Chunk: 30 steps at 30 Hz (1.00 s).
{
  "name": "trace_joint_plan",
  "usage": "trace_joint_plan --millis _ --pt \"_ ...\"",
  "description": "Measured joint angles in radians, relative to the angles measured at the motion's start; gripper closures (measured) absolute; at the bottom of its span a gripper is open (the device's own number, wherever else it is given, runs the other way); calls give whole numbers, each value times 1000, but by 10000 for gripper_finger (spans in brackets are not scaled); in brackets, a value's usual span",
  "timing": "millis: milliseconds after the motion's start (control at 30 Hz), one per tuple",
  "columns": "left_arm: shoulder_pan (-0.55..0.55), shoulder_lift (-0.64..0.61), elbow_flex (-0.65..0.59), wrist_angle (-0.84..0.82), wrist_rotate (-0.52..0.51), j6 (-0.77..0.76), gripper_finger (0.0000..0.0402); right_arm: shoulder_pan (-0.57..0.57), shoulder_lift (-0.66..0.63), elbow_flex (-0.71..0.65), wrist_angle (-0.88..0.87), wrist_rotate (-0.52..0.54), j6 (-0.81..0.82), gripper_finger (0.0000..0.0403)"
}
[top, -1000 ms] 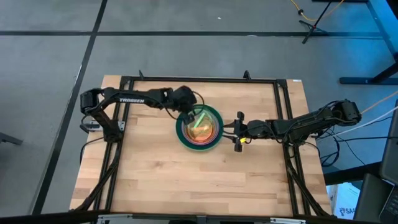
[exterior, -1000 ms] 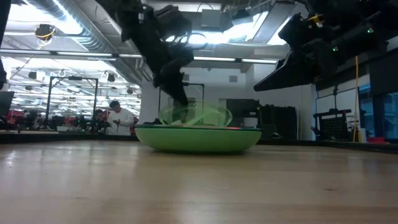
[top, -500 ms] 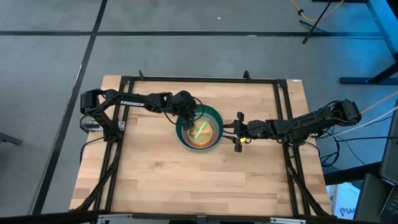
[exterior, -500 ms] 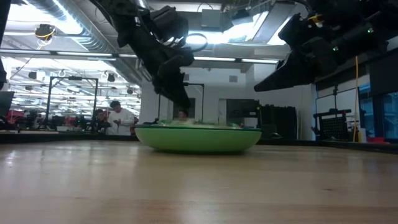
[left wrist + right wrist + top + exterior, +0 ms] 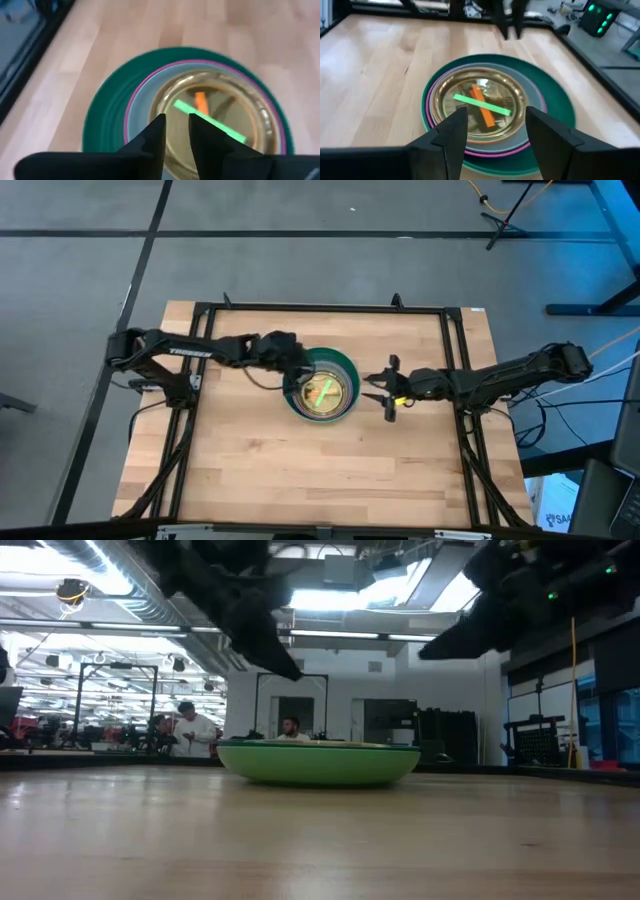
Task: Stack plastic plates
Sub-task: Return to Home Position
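The plastic plates (image 5: 320, 388) sit nested in one stack mid-tabletop (image 5: 250, 450), so stacking looks done; my left gripper (image 5: 176, 132), slightly parted and empty, and right gripper (image 5: 496, 117), half open, need only go home

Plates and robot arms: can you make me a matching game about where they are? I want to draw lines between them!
Things:
1. stack of plates
2. left end effector
3. right end effector
4. people

Places:
A. off the stack's right side, fingers half apart
B. middle of the table
C. in the room behind the table
D. by the stack's left rim

Pairs: 1-B, 2-D, 3-A, 4-C
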Motion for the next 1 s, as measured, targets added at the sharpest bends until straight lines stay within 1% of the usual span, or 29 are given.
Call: trace_joint_plan --millis 67,233,333,367,433,600,667,800,900,1000 --pt "-19 -53 -97 129 -1 2 332 0 -61 -26 -5 5 -4 210" --pt "-58 -210 -350 522 -3 1 350 0 -249 -142 22 12 -7 210" --pt "-74 -292 -469 680 -5 -15 356 -1 -346 -210 62 12 -7 210" --pt "-78 -318 -500 711 -5 -22 357 -1 -375 -231 66 12 -8 210" --pt "-84 -373 -542 742 -5 -25 358 -9 -418 -257 74 12 -19 210" --pt "-87 -505 -618 738 -34 -25 359 -54 -538 -316 68 11 -22 211" --pt "-87 -552 -645 742 -36 -25 359 -77 -579 -341 70 11 -22 218" --pt "-85 -633 -713 741 -39 -24 359 -140 -650 -382 69 -52 -25 253" --pt "-77 -697 -778 766 -65 -34 359 -184 -697 -412 67 -114 -10 289" --pt "-67 -758 -849 784 -78 -65 359 -212 -728 -428 44 -139 9 329"
